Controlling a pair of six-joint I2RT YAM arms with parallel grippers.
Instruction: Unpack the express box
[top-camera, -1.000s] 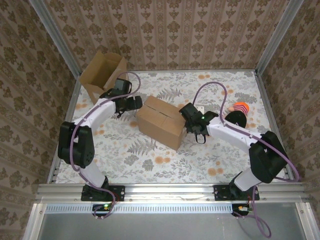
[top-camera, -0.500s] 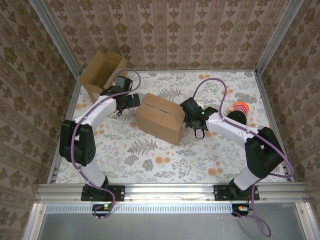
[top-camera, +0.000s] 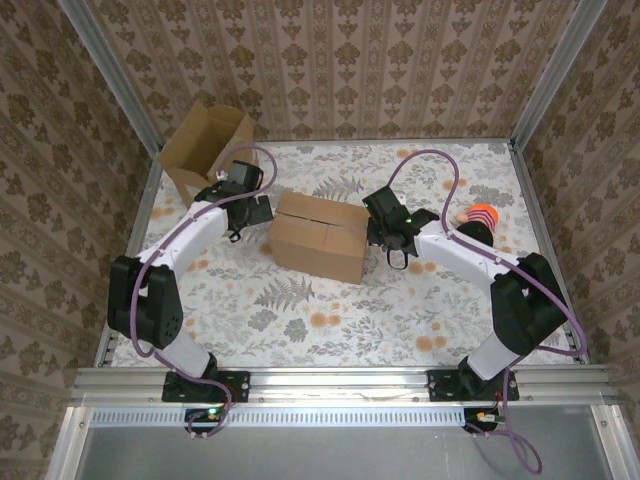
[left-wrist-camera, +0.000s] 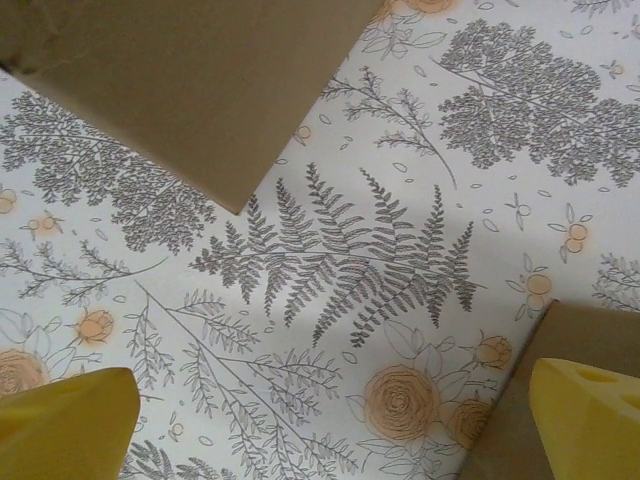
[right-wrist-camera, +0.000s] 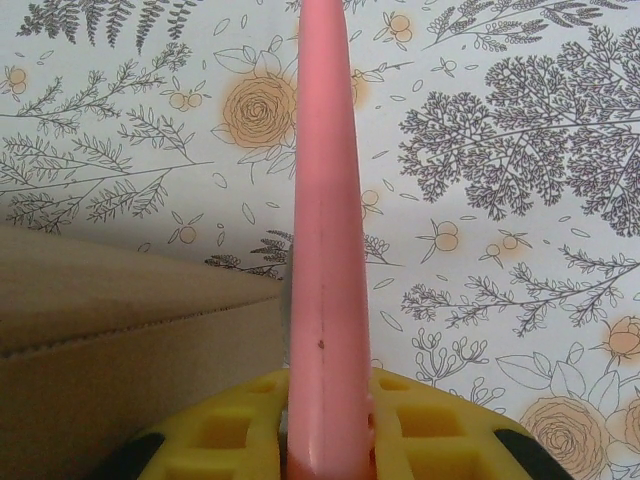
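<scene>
Beside the express box (top-camera: 318, 237), left pincer (left-wrist-camera: 325, 430) wide, empty; right pincer (right-wrist-camera: 325, 440) tight on pink tool (right-wrist-camera: 322, 200), tip cropped.

Open carton (top-camera: 205, 142) back-left, orange obj (top-camera: 481, 214) right.

Box (top-camera: 318, 237) has turned from skewed to nearly square with the worktop (top-camera: 420, 320) edges. Right claw (top-camera: 378, 230) has moved back; left claw (top-camera: 257, 209) has drawn leftward.

Damask-patterned walls (top-camera: 340, 60) enclose a floral-printed tabletop (top-camera: 300, 320) edged by metal rails (top-camera: 340, 380).
</scene>
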